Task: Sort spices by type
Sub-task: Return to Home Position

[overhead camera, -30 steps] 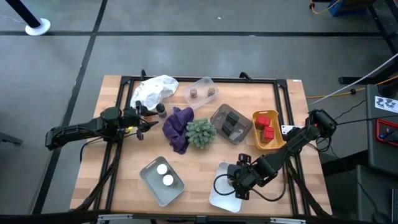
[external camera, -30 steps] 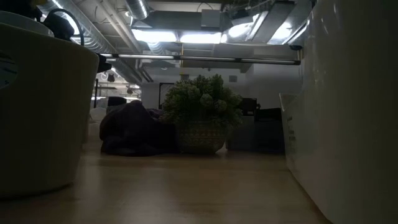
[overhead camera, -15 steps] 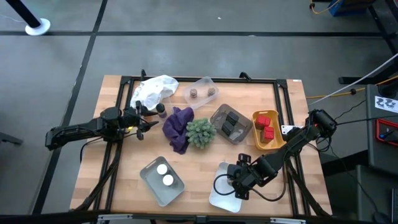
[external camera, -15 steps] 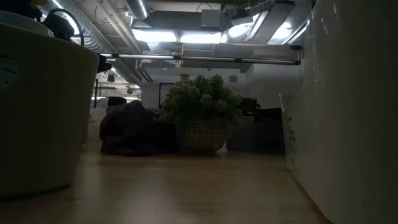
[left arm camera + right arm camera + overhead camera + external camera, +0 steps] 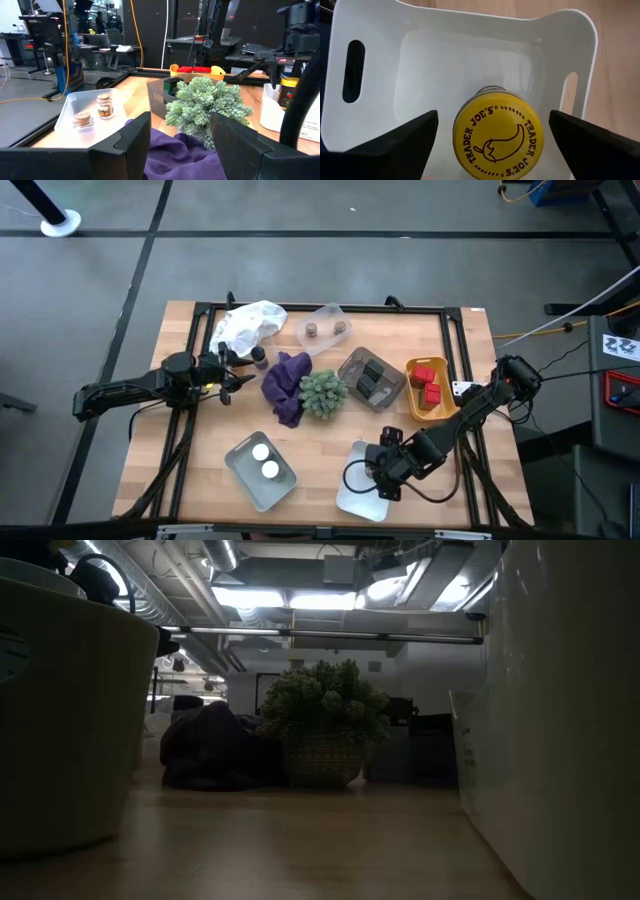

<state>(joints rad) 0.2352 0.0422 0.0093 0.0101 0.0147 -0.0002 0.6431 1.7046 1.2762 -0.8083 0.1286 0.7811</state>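
— At the desk's (image 5: 320,445) front edge, right of its middle, what does the right gripper (image 5: 383,470) hold?
— Nothing. Its fingers (image 5: 405,145) are spread above the white bin (image 5: 470,50). The yellow tin (image 5: 495,131) stands upright in the bin straight below, between them and touching neither.
— So which way out?
— Straight up along the tin's axis, I'd judge, since a sideways swing could clip the cap. The left gripper (image 5: 238,367), also spread, waits near the left edge, well apart.
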